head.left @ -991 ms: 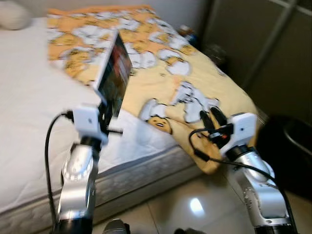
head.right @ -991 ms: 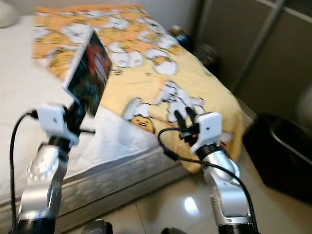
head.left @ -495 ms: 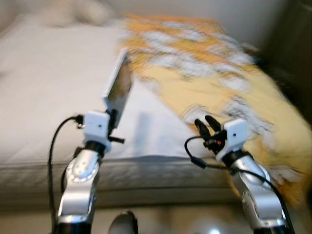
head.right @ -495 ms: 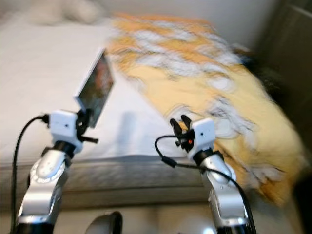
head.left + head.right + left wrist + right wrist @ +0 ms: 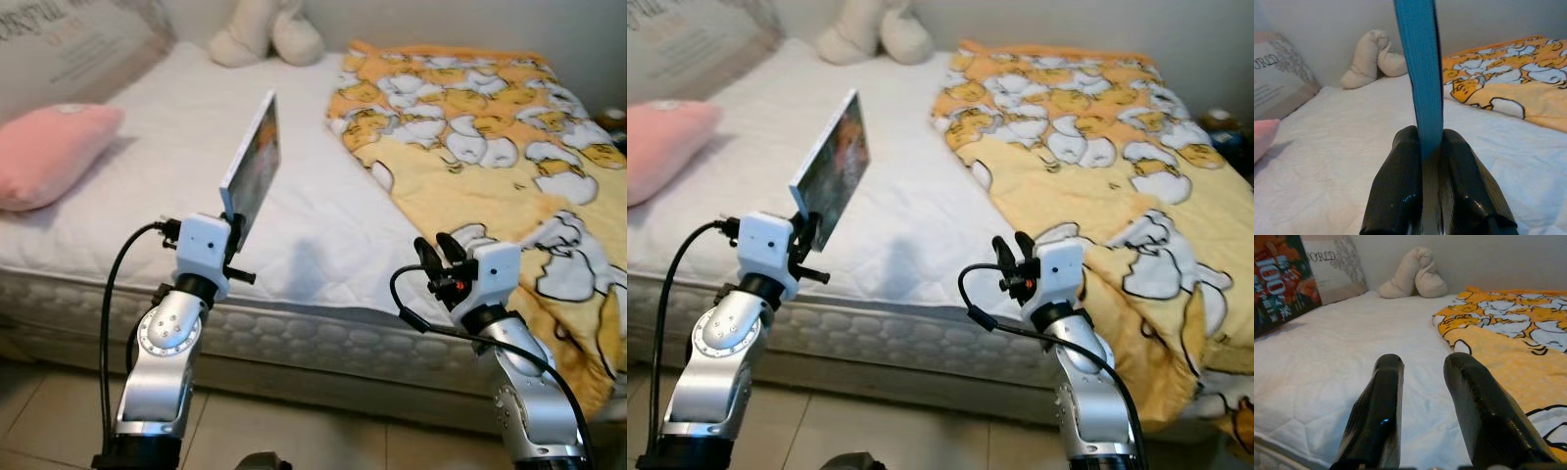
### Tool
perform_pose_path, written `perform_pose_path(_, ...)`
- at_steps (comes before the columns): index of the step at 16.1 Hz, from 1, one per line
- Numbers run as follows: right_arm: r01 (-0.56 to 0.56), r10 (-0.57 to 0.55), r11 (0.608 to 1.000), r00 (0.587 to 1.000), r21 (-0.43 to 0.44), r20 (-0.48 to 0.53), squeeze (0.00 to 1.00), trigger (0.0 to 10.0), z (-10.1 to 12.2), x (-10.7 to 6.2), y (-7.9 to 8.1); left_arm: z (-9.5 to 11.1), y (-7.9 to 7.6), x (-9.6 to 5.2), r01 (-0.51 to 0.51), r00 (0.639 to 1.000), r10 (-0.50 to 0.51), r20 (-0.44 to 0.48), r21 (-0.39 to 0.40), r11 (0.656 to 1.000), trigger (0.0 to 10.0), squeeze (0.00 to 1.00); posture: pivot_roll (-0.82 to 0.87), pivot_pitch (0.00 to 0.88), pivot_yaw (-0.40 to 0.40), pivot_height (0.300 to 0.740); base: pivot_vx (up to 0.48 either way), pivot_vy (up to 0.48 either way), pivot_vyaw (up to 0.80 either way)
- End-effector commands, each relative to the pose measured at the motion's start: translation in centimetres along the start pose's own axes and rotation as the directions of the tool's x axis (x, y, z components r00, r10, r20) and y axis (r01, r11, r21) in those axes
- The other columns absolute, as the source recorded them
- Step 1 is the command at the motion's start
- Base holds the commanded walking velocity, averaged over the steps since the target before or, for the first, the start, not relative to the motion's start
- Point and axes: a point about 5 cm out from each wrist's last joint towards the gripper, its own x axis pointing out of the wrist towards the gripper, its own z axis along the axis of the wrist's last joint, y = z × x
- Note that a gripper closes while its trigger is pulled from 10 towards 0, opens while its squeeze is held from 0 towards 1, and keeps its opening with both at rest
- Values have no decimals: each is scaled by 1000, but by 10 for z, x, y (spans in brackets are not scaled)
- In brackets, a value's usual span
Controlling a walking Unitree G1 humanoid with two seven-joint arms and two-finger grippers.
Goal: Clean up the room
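A thin book with a colourful cover and a blue spine stands upright over the near edge of the bed, tilted slightly. My left gripper is shut on its lower edge, and the left wrist view has both fingers pressed against the spine. My right gripper is open and holds nothing. It hovers at the bed's near edge beside the yellow blanket, with its fingers pointing over the mattress.
The white mattress spans the view. A pink pillow, a grey printed cushion and a cream plush toy lie at the head end. Tiled floor lies below.
The camera has swung left, from the blanket and dark wardrobe side to the head of the bed. The book stays in my left gripper; both arms keep their pose.
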Motion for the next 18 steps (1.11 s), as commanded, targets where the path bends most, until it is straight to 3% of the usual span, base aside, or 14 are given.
perform_pose_path(1,12,-12,1000,1000,7,-19,0,10000,-3,-3,-1,9,-2,7,27,999,-28,33,24,999,10000,0,-40,0,69,740,0,386,0)
perform_pose_path(12,31,-31,1000,999,2,8,0,10000,4,5,-4,6,-6,9,23,999,-23,30,14,1000,10000,0,-42,0,39,740,0,450,0)
perform_pose_path(13,17,-18,1000,1000,11,12,408,10000,5,5,-3,5,-6,10,23,999,-23,29,14,1000,10000,0,-44,0,38,740,0,480,0)
perform_pose_path(14,8,-8,1000,1000,25,20,1000,10000,6,5,-3,5,-6,11,22,999,-22,29,14,1000,10000,0,-45,0,38,740,0,480,0)
perform_pose_path(18,30,-30,1000,999,-7,17,1000,10000,7,9,-6,8,-2,15,6,999,-6,36,12,1000,10000,0,-41,0,29,740,0,480,0)
